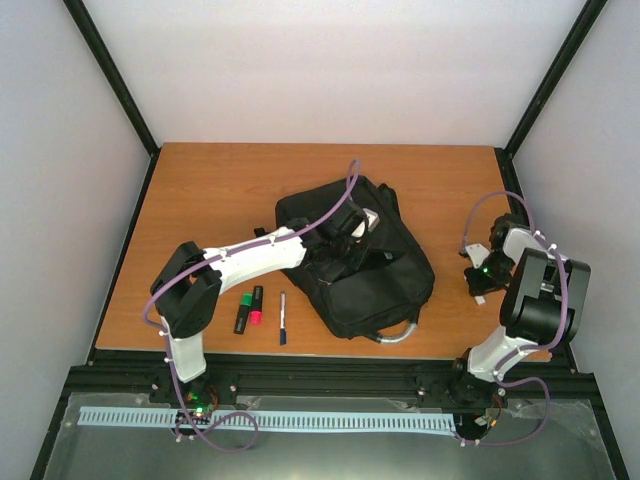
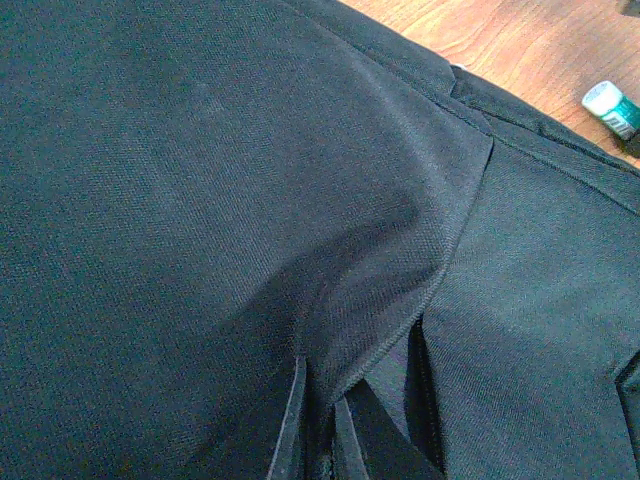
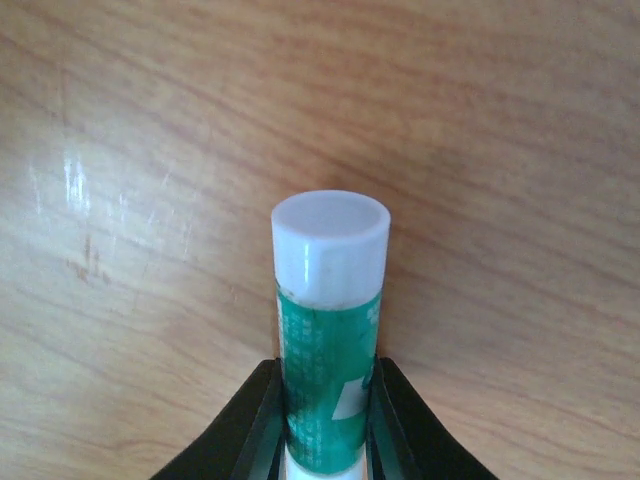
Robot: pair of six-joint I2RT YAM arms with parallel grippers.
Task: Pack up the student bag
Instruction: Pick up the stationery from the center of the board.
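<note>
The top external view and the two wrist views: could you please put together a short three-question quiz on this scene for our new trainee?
1. True or false: the right gripper is shut on a green-labelled glue stick with a white cap.
2. Which items lie on the table to the left of the student bag in the top view? A) scissors and a ruler B) two highlighters and a pen C) a notebook
3. Fill in: the left gripper is over the ____, not over bare wood.
Key: 1 true; 2 B; 3 student bag.
</note>
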